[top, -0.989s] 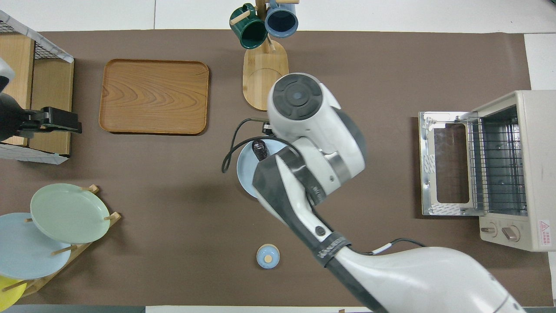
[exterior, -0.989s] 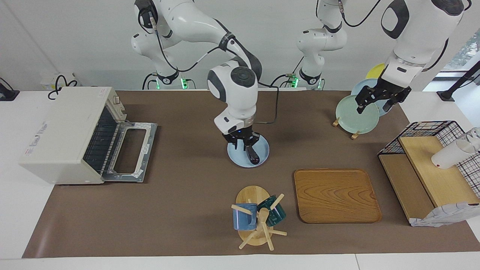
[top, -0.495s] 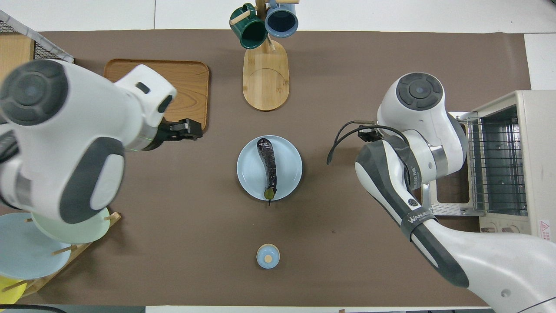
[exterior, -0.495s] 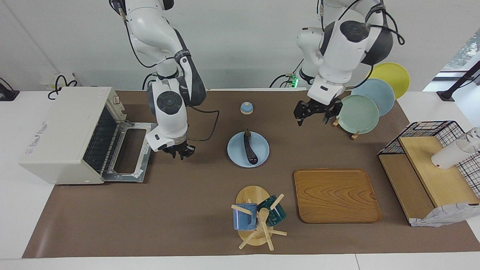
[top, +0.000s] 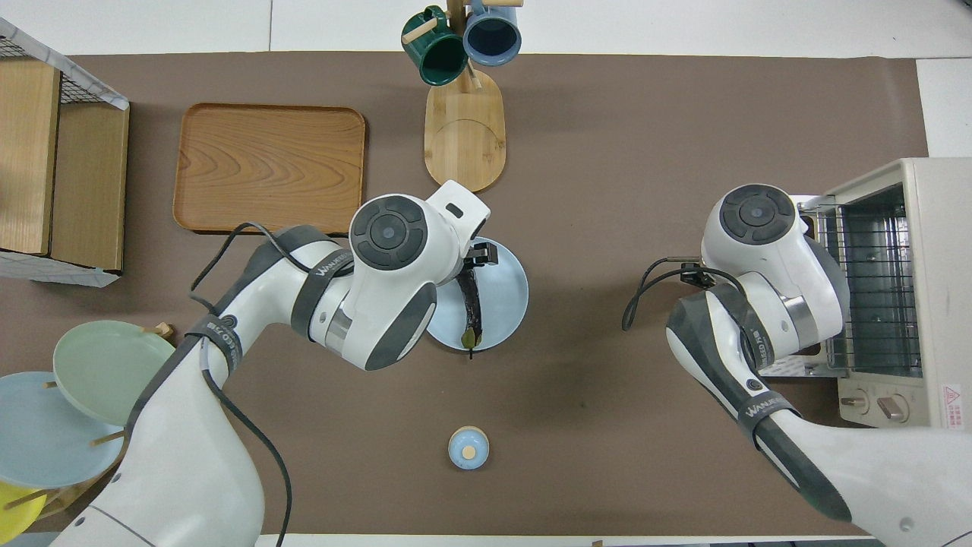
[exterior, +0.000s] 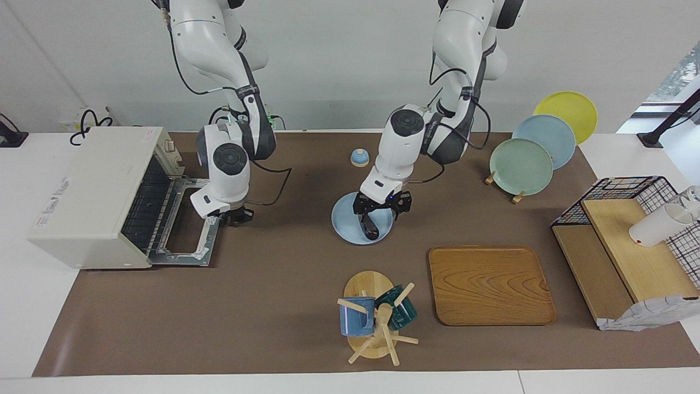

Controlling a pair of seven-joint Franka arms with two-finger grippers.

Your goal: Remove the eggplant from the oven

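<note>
On the facing view I see the eggplant (exterior: 367,224) lying on the light blue plate (exterior: 344,225) mid-worktop, out of the oven (exterior: 90,191), whose door (exterior: 191,221) hangs open. My left gripper (exterior: 381,208) is spread wide over the eggplant, gripping nothing. My right gripper (exterior: 236,217) is closed and empty, over the edge of the door.

On the overhead view, the eggplant (top: 469,300) runs lengthwise across the plate (top: 510,296), the left arm covering part of it.
</note>
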